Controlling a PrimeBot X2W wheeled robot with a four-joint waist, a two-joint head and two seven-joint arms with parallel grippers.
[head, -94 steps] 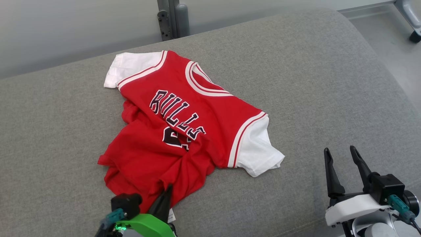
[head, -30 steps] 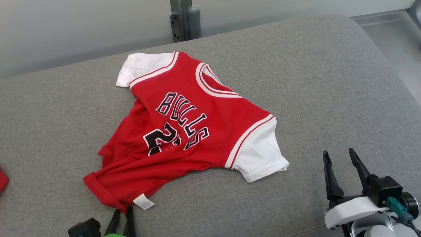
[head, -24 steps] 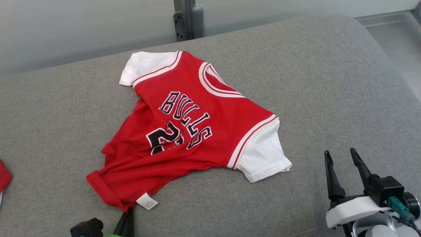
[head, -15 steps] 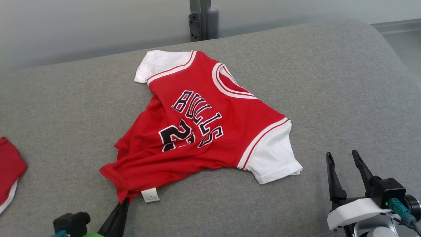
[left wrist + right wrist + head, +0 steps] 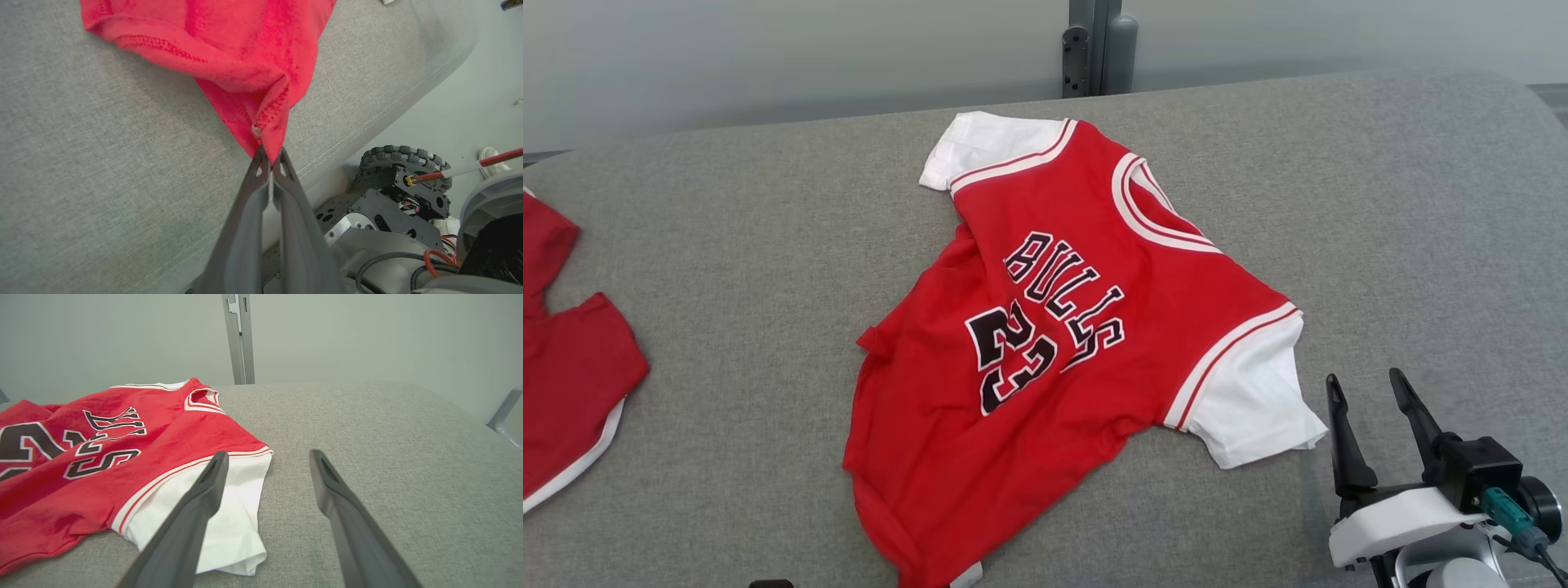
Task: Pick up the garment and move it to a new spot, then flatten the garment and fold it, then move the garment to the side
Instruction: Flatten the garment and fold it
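Red garment hem pinched by left end effector; right end effector spread.

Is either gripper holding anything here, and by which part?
The left gripper pinches the red jersey at a bottom hem corner; the right gripper holds nothing.

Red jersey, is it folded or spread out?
Spread out: the red jersey lies open, lettering up, both white sleeves showing, hem corner pinched by the left gripper.

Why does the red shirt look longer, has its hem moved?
Yes. The hem slid toward the near side of the couch, away from the grey post; its far sleeve stayed.
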